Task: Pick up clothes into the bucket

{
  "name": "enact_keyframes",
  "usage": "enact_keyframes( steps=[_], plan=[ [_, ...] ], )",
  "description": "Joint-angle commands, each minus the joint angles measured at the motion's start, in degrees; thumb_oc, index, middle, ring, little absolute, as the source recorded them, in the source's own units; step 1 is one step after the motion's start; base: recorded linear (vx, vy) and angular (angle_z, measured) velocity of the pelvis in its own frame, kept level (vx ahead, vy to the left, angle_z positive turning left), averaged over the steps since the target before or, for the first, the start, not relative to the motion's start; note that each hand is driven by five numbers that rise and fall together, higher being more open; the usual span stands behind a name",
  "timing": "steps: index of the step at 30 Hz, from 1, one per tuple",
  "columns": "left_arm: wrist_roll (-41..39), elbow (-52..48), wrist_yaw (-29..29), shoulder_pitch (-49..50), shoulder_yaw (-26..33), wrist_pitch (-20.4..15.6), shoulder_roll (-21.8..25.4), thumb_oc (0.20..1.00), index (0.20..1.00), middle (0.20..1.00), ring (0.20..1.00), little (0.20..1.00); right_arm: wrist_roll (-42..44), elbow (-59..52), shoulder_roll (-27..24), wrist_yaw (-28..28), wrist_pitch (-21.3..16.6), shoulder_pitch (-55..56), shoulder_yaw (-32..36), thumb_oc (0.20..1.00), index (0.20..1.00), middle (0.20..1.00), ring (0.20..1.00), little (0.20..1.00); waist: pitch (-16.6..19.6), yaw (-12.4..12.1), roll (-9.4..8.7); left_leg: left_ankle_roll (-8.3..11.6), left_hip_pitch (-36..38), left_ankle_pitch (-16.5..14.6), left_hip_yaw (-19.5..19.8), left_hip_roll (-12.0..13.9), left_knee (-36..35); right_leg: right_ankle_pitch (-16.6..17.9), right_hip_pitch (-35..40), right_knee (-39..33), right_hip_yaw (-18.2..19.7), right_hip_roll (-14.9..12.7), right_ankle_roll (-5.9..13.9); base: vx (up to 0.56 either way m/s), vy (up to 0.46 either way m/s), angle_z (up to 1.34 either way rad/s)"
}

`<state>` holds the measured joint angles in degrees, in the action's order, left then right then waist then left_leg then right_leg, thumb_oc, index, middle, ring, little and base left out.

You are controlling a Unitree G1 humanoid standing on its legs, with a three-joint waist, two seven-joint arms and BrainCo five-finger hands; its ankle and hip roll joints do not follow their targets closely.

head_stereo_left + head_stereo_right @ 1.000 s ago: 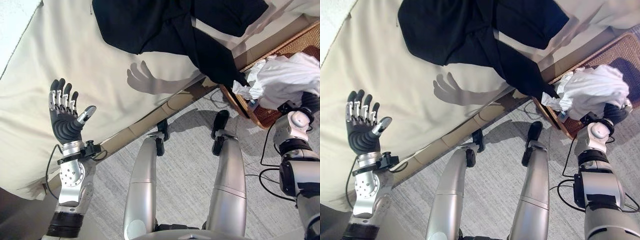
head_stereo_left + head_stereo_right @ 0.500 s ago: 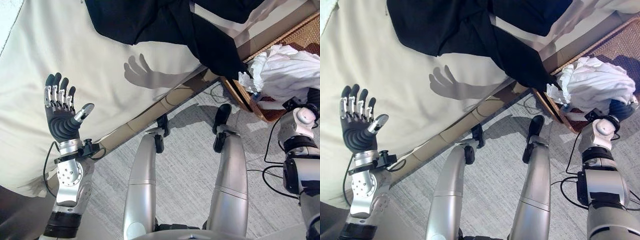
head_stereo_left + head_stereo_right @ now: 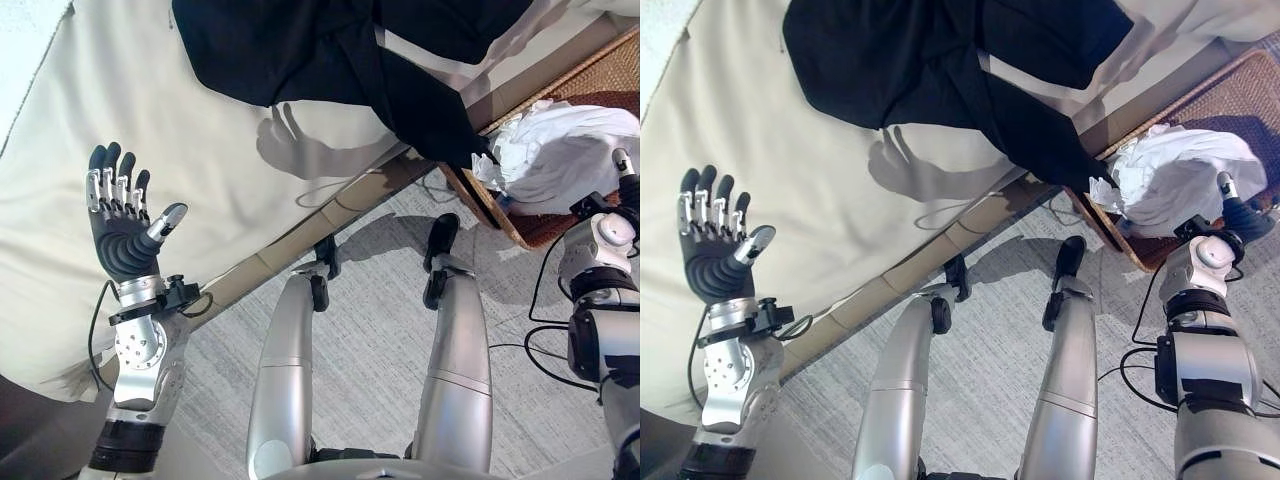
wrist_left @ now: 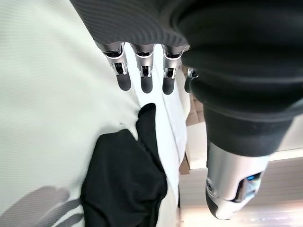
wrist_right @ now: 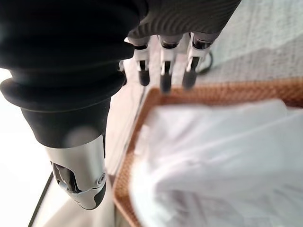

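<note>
Looking down from the head camera, I take the cream-coloured fabric bed [image 3: 150, 90] as my landmark: a crumpled black cloth garment [image 3: 330, 50] lies on it toward its far side, one dark sleeve trailing over the bed's edge toward the woven brown wicker basket [image 3: 600, 80] that sits on the grey carpeted floor [image 3: 370, 300] just beside the bed. A bunched white cloth garment [image 3: 560, 150] rests inside the basket, heaped against the rim nearest the bed. My left hand [image 3: 122, 225] is raised over the near part of the bed, palm turned inward and down, fingers straight and spread apart with the thumb out to the side, holding nothing and well apart from the black garment. My right hand [image 5: 163, 71] is poised above the basket's rim, next to the white garment; in its wrist view the fingers [image 5: 144, 73] are straight and apart, gripping nothing
</note>
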<state>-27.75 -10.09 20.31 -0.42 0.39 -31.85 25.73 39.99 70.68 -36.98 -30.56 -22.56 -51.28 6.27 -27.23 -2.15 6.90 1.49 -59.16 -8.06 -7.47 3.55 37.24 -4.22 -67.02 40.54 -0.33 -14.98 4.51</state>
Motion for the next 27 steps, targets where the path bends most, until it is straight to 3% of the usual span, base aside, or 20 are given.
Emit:
enact_keyframes(
  steps=[1,3,7,12,13,16,19,27],
  plan=[
    [0.88,0.17,0.91,1.36,3.02,-3.81,-1.06,1.0,1.0,1.0,1.0,1.0,0.15,-1.94,2.22,-2.34,-3.88,4.77,-0.99,1.0,1.0,1.0,1.0,1.0,5.47,1.57,0.55,3.41,0.4,4.49,4.27,1.42,-7.14,2.09,3.78,-5.47,1.41,-0.31,4.37,0.0,0.0,0.0],
    [1.32,1.44,1.1,0.73,3.24,-3.93,-1.47,1.0,1.0,1.0,1.0,1.0,-3.05,-7.67,3.84,-3.16,-4.52,7.8,-1.81,1.0,1.0,1.0,1.0,1.0,5.15,2.09,0.04,3.25,2.31,6.99,4.05,1.45,-9.72,4.48,5.98,-8.26,0.75,-0.39,4.33,-0.09,-0.008,-0.01],
    [2.98,6.42,1.67,-0.43,2.92,-3.4,-2.39,1.0,1.0,1.0,1.0,1.0,-12.59,-23.58,7.68,-4.45,-4.95,16.7,-3.71,1.0,1.0,1.0,1.0,1.0,5.27,3.24,-1.44,3.83,8.98,8.56,4.56,1.52,-14.43,6.22,13.58,-13.52,-1.21,-0.62,5.11,0.0,-0.045,0.04],
    [5.69,14.55,1.43,-1.85,0.29,-1.16,-3.29,1.0,1.0,1.0,1.0,1.0,-20.92,-34.91,11.52,-1.19,-3.89,26.16,-6.99,1.0,1.0,1.0,1.0,1.0,5.76,3.96,-3.32,4.45,18.62,10.46,5.6,1.19,-20.6,8.14,25.03,-20.65,-4.1,-1.25,6.18,0.06,-0.05,0.06],
    [9.93,18.32,2.35,-2.72,-0.66,0.01,-2.61,1.0,1.0,1.0,1.0,1.0,-24.1,-37.77,12.48,0.08,-3.16,28.96,-9.0,1.0,1.0,1.0,1.0,1.0,6.07,4.01,-4.1,4.72,22.37,11.06,5.98,1.13,-22.75,8.72,29.51,-23.35,-5.1,-1.34,6.46,0.12,-0.055,0.14],
    [13.28,21.94,2.96,-3.71,-2.04,1.24,-2.06,1.0,1.0,1.0,1.0,1.0,-27.15,-39.01,13.3,1.11,-2.19,30.77,-11.25,1.0,1.0,1.0,1.0,1.0,6.04,3.93,-4.9,5.01,27.03,11.79,6.23,1.29,-25.39,9.51,34.87,-26.54,-6.52,-1.45,6.73,0.09,-0.021,0.17],
    [22.05,27.72,5.3,-5.51,-4.69,3.86,-0.66,1.0,1.0,1.0,1.0,1.0,-26.4,-39.61,16.71,3.76,-2.03,33.51,-13.55,1.0,1.0,1.0,1.0,1.0,6.63,3.8,-6.63,5.02,33.62,12.12,6.36,1.62,-28.26,10.34,42.67,-30.73,-8.35,-1.44,7.11,0.1,-0.001,0.06],
    [31.1,33.07,6.8,-7.83,-7.17,6.28,1.86,1.0,1.0,1.0,1.0,1.0,-25.15,-40.34,19.44,7.28,-1.99,37.46,-16.05,1.0,1.0,1.0,1.0,1.0,7.74,4.01,-8.95,4.6,37.97,11.43,6.17,1.8,-28.46,11.32,48.86,-34.55,-9.49,-1.21,7.47,0.06,0.037,0.03]
  ],
)
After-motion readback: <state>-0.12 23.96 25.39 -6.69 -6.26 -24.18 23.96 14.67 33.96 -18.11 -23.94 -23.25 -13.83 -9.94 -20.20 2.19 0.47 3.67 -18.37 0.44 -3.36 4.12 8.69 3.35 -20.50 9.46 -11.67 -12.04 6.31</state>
